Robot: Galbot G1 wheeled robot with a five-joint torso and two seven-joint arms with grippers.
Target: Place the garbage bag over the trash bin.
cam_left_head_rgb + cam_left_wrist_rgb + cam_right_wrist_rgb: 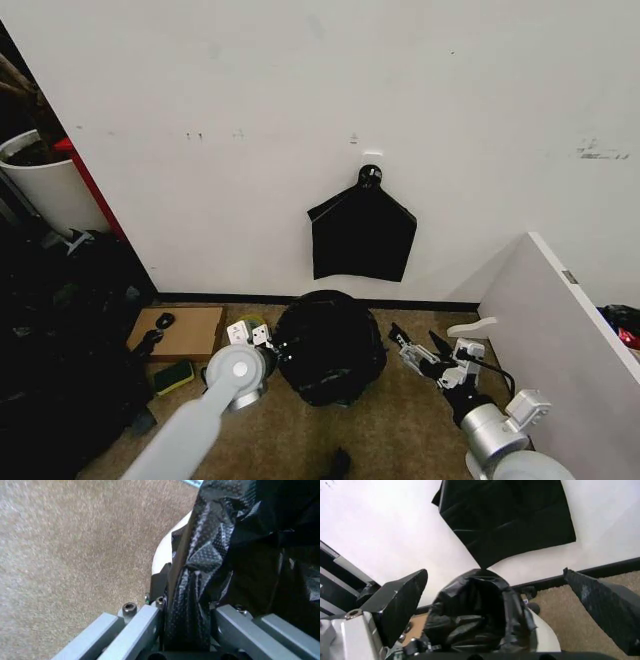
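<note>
While its left gripper [187,637] pinches a fold of the thin, glossy, crinkled black plastic garbage bag [330,345] at the rim, the robot's right gripper [420,355] waits spread wide just beside. Light, limp and slippery, the film looks best gripped at its hem. One bag already drapes one round cream-white plastic trash bin [167,553] on the carpet.

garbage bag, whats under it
The trash bin: its cream-white wall shows below the garbage bag, which drapes over the top. The rim and the bin's inside are covered. The left gripper pinches the bag's edge.
</note>
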